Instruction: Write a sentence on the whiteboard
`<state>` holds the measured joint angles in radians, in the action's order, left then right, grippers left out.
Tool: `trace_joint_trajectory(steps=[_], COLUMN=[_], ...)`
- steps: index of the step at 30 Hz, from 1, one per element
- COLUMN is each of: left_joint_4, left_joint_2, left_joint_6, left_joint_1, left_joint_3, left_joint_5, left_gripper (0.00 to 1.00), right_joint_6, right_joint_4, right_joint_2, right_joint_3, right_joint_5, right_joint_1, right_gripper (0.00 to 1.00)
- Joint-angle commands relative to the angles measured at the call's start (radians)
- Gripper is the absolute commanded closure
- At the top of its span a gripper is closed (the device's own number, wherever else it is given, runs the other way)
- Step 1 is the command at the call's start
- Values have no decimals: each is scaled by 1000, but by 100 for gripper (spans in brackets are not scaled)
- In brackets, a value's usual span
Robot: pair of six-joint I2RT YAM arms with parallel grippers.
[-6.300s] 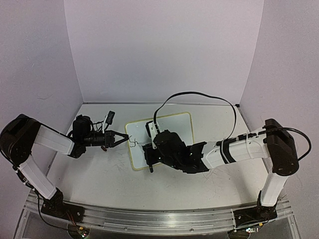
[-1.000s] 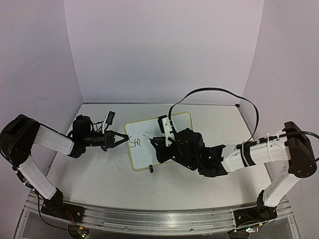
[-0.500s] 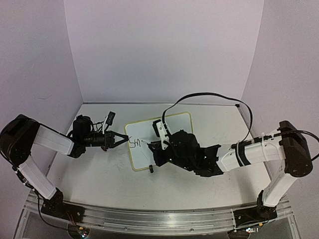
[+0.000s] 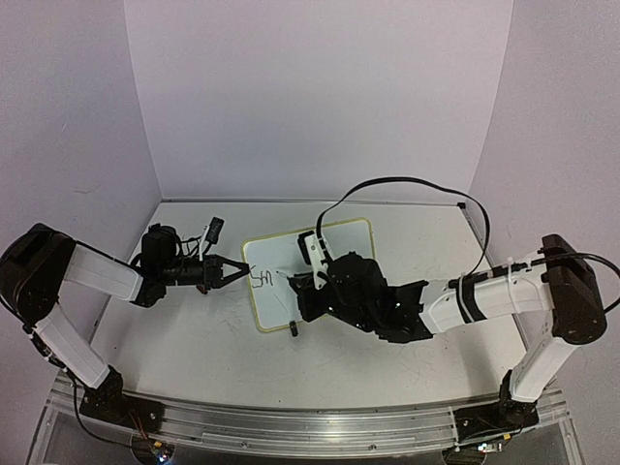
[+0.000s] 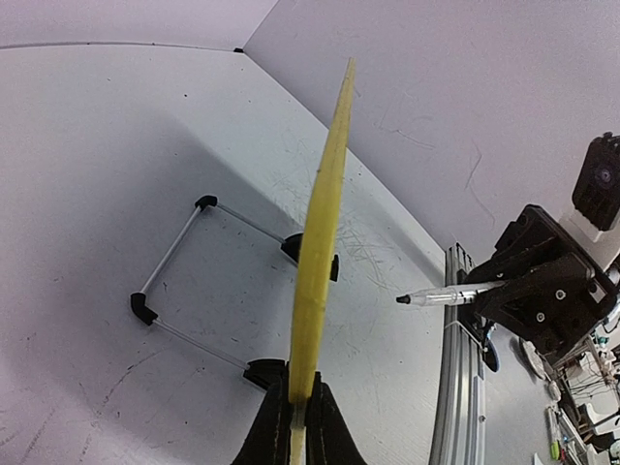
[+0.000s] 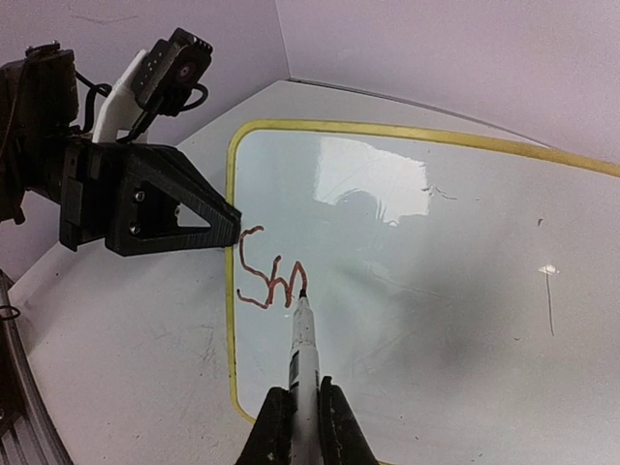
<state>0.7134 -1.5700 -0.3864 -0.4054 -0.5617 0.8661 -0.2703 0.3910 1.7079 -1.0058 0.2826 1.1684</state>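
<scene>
The whiteboard (image 4: 339, 240) is propped at a slant, and my left gripper (image 4: 242, 268) is shut on its left rim. The left wrist view shows it edge-on as a yellow rim (image 5: 325, 223) pinched between that gripper's (image 5: 298, 392) jaws. My right gripper (image 6: 297, 397) is shut on a white marker (image 6: 303, 339). Its tip rests on the board (image 6: 436, 291) at the end of the last stroke. The sentence (image 6: 266, 276) stands as two curly letters near the left rim, dark in the top view (image 4: 262, 277). The marker (image 5: 446, 295) points at the board's face.
A small black clip foot of the stand sticks out at the board's near edge. The board's wire stand with black clip feet (image 5: 174, 257) spreads behind it. A metal rail (image 4: 291, 426) runs along the near edge. Walls close in on three sides.
Over six seconds the writing has grown from one stroke to two letters. In the last second my right arm shifted slightly left with the marker. The left arm has held still.
</scene>
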Motion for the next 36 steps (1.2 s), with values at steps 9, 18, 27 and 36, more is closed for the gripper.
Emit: trace_joint_trajectory(steps=[9, 18, 27, 36], left_joint_4=[-48, -55, -60, -62], left_joint_2=[33, 47, 53, 50], left_joint_6=[14, 19, 24, 29], left_joint_1=[-11, -11, -11, -12], left_joint_3=[-6, 2, 4, 3], left_joint_5=[-1, -5, -4, -2], left_gripper=[100, 100, 100, 100], right_joint_6=[33, 1, -6, -29], right_joint_4=[22, 37, 23, -17], right_joint_2=[59, 43, 89, 112], right_joint_3=[-92, -68, -121, -149], right_joint_5=[-72, 41, 38, 51], right_joint_1=[6, 4, -4, -14], right_gripper=[100, 100, 100, 100])
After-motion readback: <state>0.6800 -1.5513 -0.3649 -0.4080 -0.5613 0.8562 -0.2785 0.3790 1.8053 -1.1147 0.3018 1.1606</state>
